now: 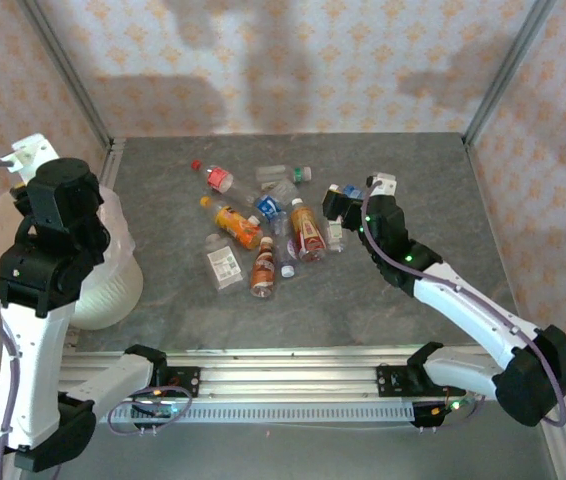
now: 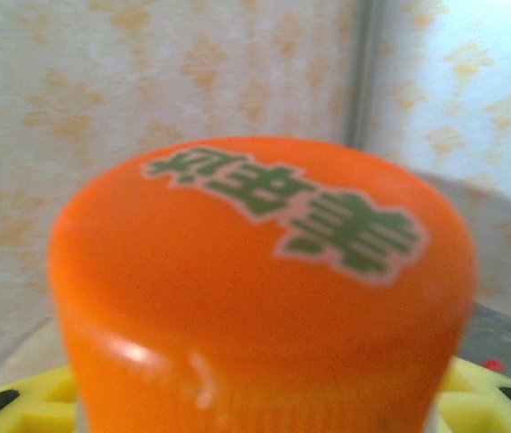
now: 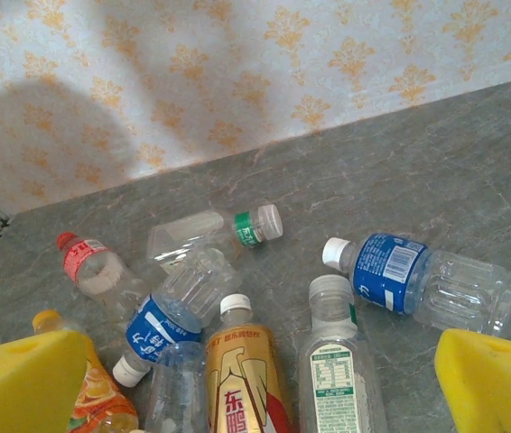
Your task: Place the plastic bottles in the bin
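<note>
An orange bottle cap (image 2: 264,271) with green lettering sits right in front of the left wrist camera, and my left gripper (image 2: 255,415) is shut on that plastic bottle between its yellow fingers (image 2: 30,406). The left arm's wrist (image 1: 33,165) is raised over the bin (image 1: 113,285), a white-bagged bucket at the table's left. Several plastic bottles (image 1: 263,235) lie in a pile mid-table. My right gripper (image 1: 341,205) hovers open at the pile's right edge. Below its yellow fingertips (image 3: 495,379) lie a gold-labelled bottle (image 3: 246,379), a clear one (image 3: 337,370) and a blue-labelled one (image 3: 400,275).
Patterned walls with metal corner posts (image 1: 493,90) close in the grey table (image 1: 413,160) at the back and sides. An aluminium rail (image 1: 283,385) carrying both arm bases runs along the near edge. A flattened bottle (image 1: 223,265) lies at the pile's front left.
</note>
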`<state>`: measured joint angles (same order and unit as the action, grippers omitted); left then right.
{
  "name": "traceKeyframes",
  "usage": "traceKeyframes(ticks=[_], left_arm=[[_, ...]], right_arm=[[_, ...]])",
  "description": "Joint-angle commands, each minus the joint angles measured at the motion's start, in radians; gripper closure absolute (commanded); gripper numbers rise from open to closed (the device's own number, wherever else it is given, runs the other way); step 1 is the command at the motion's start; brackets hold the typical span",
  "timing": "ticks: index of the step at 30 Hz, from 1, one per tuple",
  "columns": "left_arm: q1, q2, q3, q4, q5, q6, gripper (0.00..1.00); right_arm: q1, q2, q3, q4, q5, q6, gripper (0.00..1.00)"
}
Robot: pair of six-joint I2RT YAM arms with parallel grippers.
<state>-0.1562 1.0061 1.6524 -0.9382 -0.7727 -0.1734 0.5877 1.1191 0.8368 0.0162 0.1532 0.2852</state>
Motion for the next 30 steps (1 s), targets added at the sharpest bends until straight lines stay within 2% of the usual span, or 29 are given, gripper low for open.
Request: traceKeyframes(ticks=[1,8,11,14,21,26,30], left_arm=[[0.128,0.063,0.016,-0.09,0.011,0.002,0.53],[0.474,0.085,-0.084,-0.034,0.334,-0.093,0.52],[0.616,0.108,-0.13,0.018,0.53,-0.138,0.52],[0.715,0.153,-0.139,0.033,0.647,-0.19,0.53],[0.839,0.234,-0.2,0.139,0.781,-0.284,0.49],[0.857,0.26,-0.279,0.221,0.834,-0.368,0.47],[0.859,0.254,-0.352,0.275,0.839,-0.456,0.39]], right_arm=[[-0.009,0.007,0.034,0.016,-0.039,0.008,0.01],[-0.008,0.016,0.077,0.012,-0.087,-0.039,0.01],[-0.009,0.019,0.085,0.007,-0.094,-0.041,0.01],[-0.008,0.018,0.081,0.0,-0.097,-0.037,0.01],[-0.008,-0.003,0.062,-0.022,-0.094,-0.026,0.01],[-0.009,-0.014,0.061,-0.028,-0.093,-0.022,0.01],[-0.009,-0.022,0.058,-0.037,-0.094,-0.016,0.01]])
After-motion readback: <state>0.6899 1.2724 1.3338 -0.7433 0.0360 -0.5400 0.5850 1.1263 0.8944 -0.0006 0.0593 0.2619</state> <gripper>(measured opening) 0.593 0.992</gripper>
